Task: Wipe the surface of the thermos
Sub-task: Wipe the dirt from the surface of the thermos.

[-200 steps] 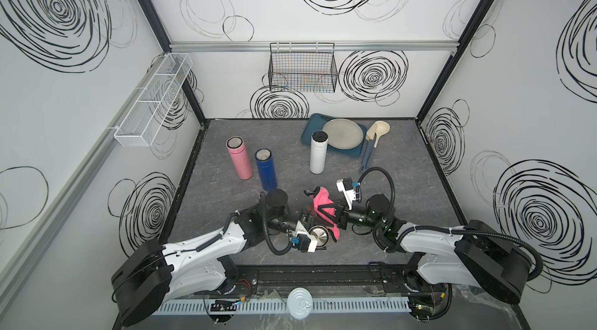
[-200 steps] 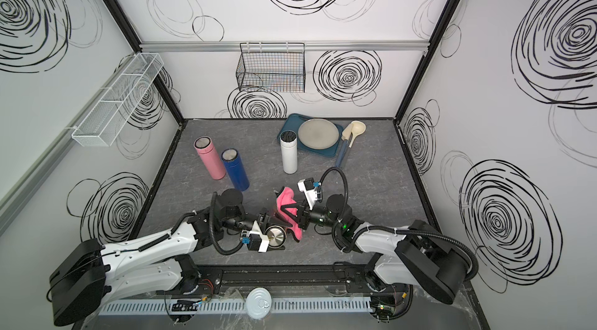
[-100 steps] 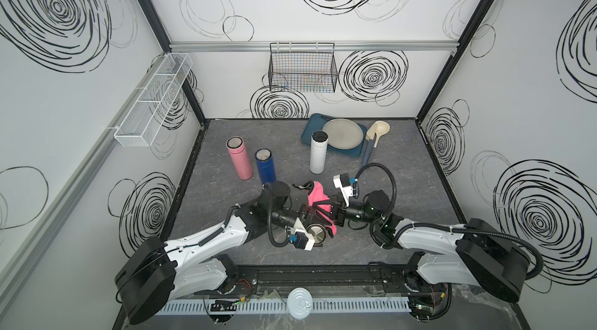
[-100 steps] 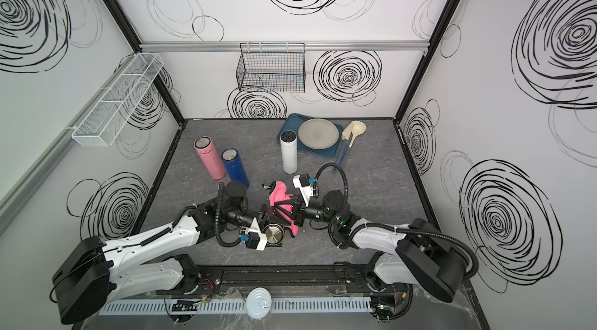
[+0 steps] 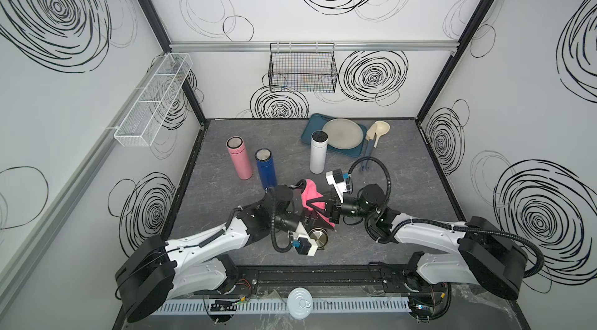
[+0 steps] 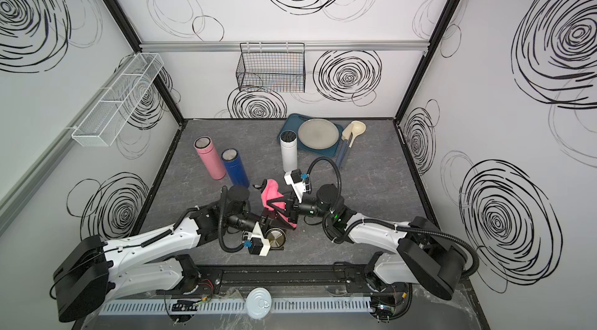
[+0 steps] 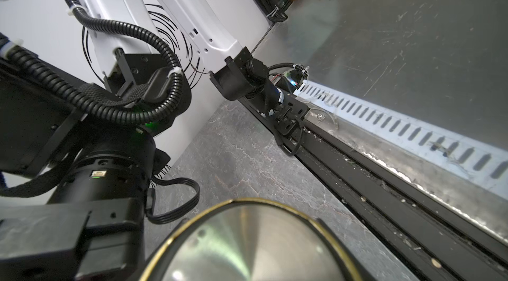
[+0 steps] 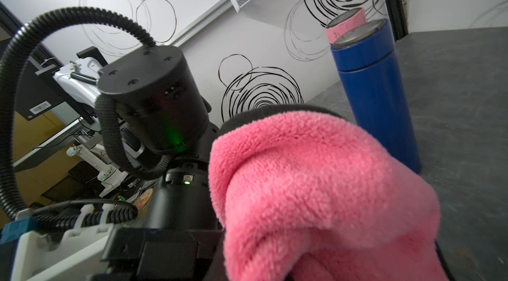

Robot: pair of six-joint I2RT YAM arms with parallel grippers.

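A black thermos [image 5: 318,237] [image 6: 275,238] with a steel, gold-rimmed base [image 7: 253,246] lies tilted well above the table near the front, base toward the front edge. My left gripper [image 5: 307,222] [image 6: 267,221] is shut around its body. A pink fleece cloth [image 5: 310,194] [image 6: 271,194] [image 8: 316,189] is draped over the thermos's far end. My right gripper [image 5: 324,212] [image 6: 285,212] is shut on that cloth, coming in from the right. The cloth and both grippers hide most of the thermos's body.
A pink thermos [image 5: 239,159], a blue one [image 5: 266,168] and a white one [image 5: 318,152] stand upright behind the arms. A blue tray [image 5: 308,130] with a plate [image 5: 343,133] and a spoon [image 5: 376,133] sits at the back. A wire basket [image 5: 302,68] hangs on the back wall.
The right gripper has carried the pink cloth a little to the left and toward the back along the thermos. The left arm has stayed about where it was with the thermos still held.
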